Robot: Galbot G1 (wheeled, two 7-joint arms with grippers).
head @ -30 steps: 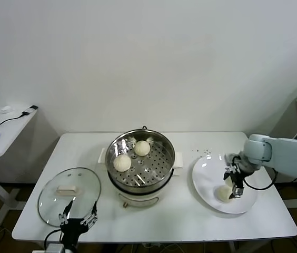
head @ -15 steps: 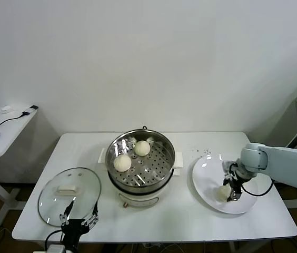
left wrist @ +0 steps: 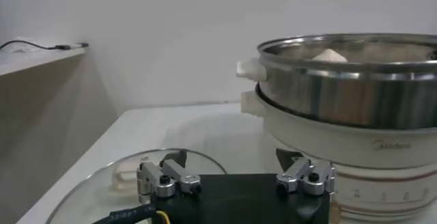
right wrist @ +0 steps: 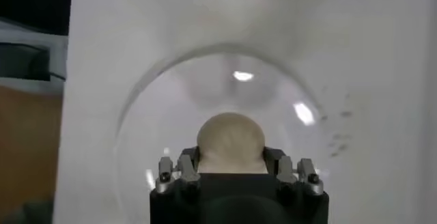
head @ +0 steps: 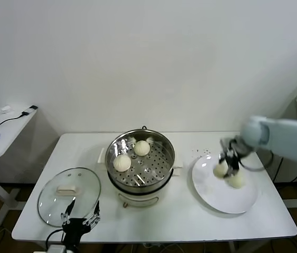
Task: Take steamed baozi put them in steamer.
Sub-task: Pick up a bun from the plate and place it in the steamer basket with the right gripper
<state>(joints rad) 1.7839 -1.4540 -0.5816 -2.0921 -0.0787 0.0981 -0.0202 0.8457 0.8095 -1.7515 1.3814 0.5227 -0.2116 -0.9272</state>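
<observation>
A: Please go from left to right. What is at the left?

B: The left gripper (head: 79,220) is parked low at the table's front edge, above the near rim of the glass lid (head: 68,194). Its fingers are apart and hold nothing.

A: And in the middle?

B: The steamer (head: 140,158) stands there, with two baozi on its tray: one (head: 122,163) at the left side, one (head: 141,148) toward the back.

A: Then the right side?

B: The right gripper (head: 223,165) is above the left part of the white plate (head: 224,202). In the right wrist view its fingers are pressed on both sides of a baozi (right wrist: 231,142), so it is clamped on this bun. The head view shows the held bun (head: 220,170) raised off the plate. One more baozi (head: 236,181) lies on the plate, just beside it.

A: Which relation matters for the next move?

B: I think this one: the steamer lies to the left of the held bun, with bare table between. The right arm is the nearer one. The tray's right half is free, so this looks like the natural place.
</observation>
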